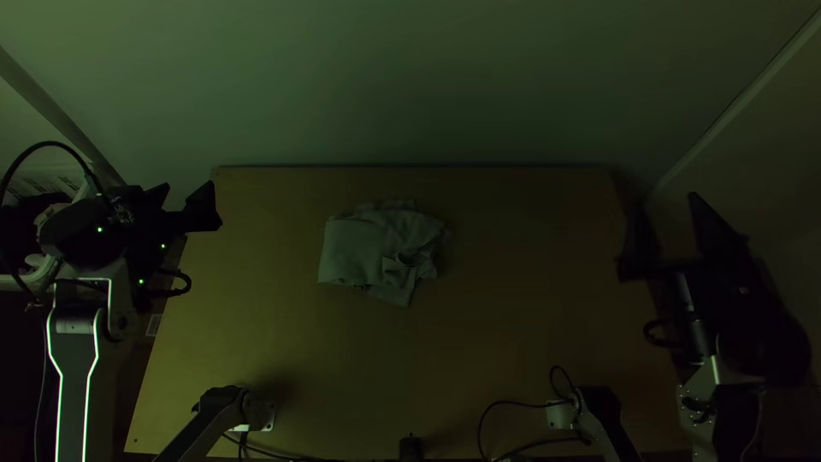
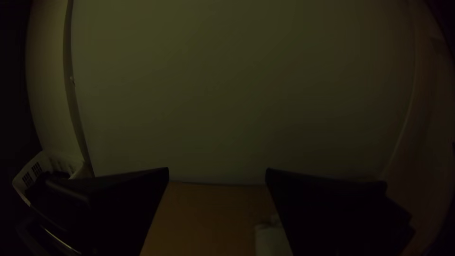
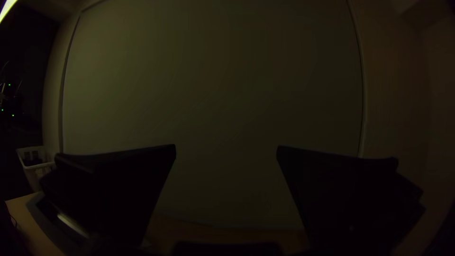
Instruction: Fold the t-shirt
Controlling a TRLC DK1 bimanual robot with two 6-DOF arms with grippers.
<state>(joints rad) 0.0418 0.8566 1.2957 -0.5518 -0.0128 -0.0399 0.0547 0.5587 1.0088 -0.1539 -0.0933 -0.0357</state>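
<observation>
T-shirt, rumpled, towards far edge of counter; nearer left gripper, parted and empty by left edge. Right gripper likewise, by right edge.

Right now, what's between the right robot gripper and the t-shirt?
Just a bare stretch of wooden table between the right gripper and t-shirt, in the top view.

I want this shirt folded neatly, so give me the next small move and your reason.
Probably bring the open left gripper in over the left edge of the t-shirt, to pinch and spread it: the shirt lies bunched on the table, nothing holds it, and the right gripper looks farther off.
</observation>
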